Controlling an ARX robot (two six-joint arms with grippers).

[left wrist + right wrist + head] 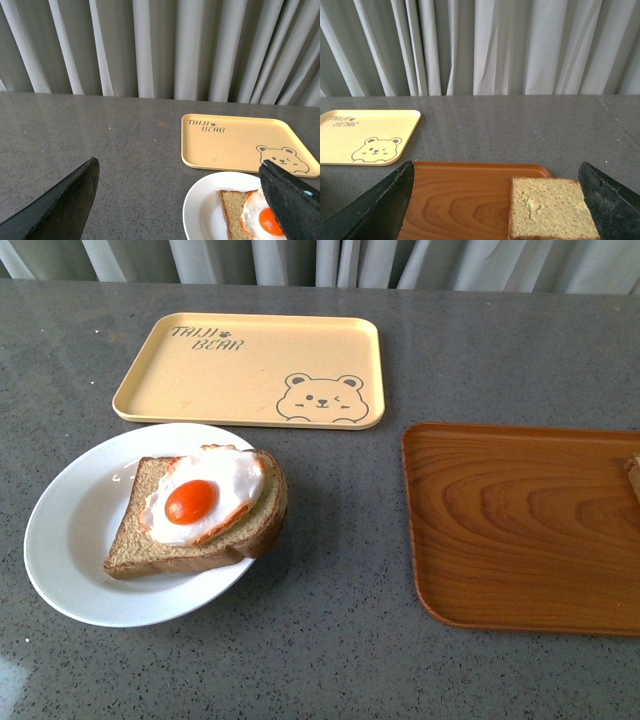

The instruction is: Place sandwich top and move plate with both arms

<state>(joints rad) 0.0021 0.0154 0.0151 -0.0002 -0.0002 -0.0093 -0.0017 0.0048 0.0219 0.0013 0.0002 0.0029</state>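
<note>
The white plate point(70, 530) sits at the table's front left and carries a bread slice with a fried egg point(200, 505) on top. In the right wrist view the sandwich top point(550, 207), a plain brown slice, lies flat on the wooden tray point(455, 200). My right gripper point(497, 205) is open above the tray, and the slice lies toward one of its fingers point(612, 205). In the front view only a sliver of the sandwich top point(633, 472) shows at the right edge. My left gripper point(177, 210) is open over the table beside the plate point(200, 210). Neither arm shows in the front view.
A yellow bear-printed tray point(250, 365) lies empty behind the plate. The brown wooden tray point(520, 525) fills the right side of the table. Grey curtains hang behind the table's far edge.
</note>
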